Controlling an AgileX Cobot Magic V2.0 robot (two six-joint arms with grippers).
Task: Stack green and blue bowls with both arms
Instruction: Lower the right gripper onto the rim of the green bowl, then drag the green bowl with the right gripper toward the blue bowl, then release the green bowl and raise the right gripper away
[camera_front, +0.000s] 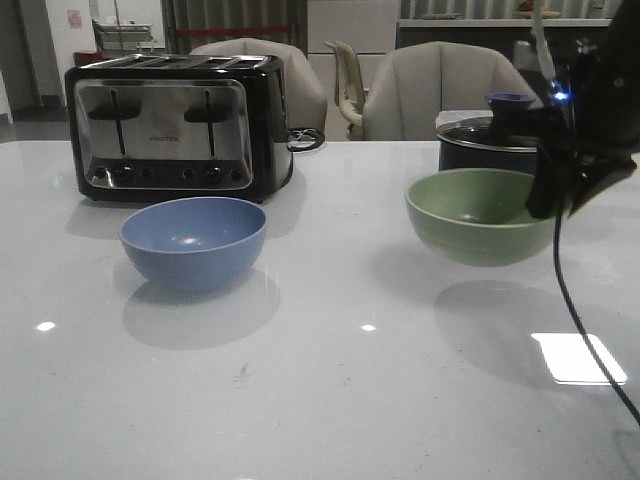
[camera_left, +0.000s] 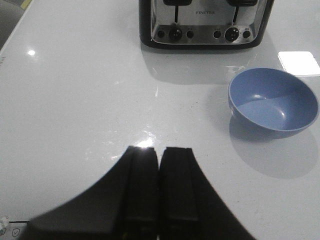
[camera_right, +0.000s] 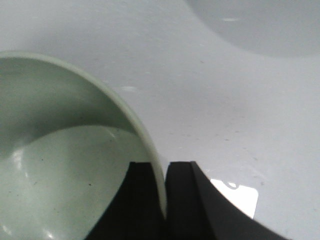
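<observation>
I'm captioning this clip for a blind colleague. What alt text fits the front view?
The right gripper holds a green bowl by its rim, lifted above a white table with its shadow below. A blue bowl sits on the table to the left, in front of a black-and-silver toaster, and a dark lidded pot stands behind the green bowl.

toaster (camera_front: 178, 125), lidded saucepan (camera_front: 480, 142) — chairs (camera_front: 440, 90)

right arm (camera_front: 600, 110) cut off at frame edge, saucepan (camera_front: 480, 145) half hidden behind green bowl (camera_front: 478, 215)
</observation>
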